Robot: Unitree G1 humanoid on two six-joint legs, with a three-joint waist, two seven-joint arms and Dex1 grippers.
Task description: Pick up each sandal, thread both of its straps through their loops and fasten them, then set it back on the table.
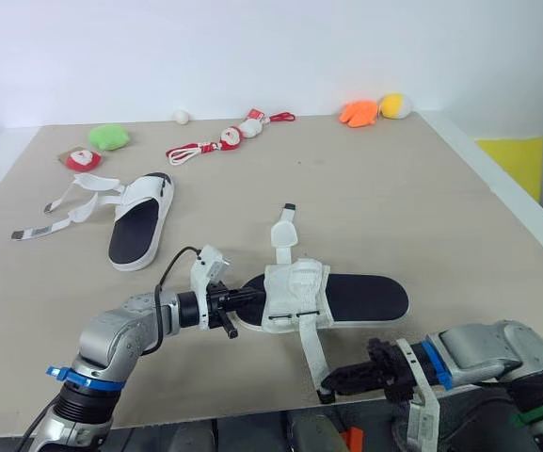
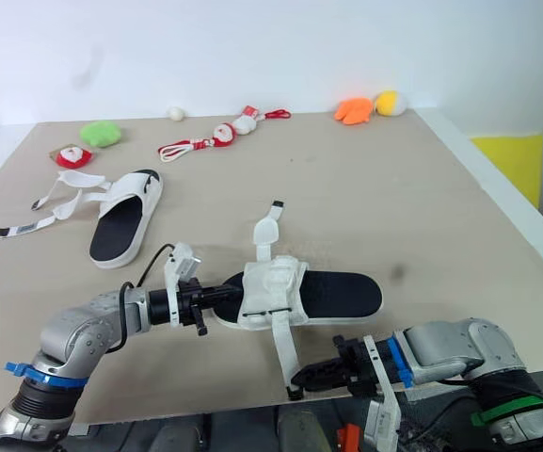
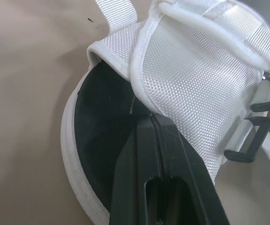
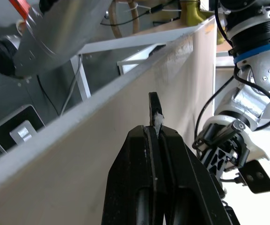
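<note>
right wrist view shows our right gripper (image 4: 154, 127) pinching only the tip of the white woven strap (image 1: 311, 350), our left gripper (image 1: 245, 299) clamping the white fabric sandal with black footbed (image 1: 365, 297), so we risk the tip slipping free under tension.

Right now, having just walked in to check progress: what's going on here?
The robot is working on the near sandal. Its left gripper is shut on the end by the upper, while the right gripper pinches the tip of one strap at the table's near edge. The other strap lies loose. The far sandal sits untouched, straps undone.
</note>
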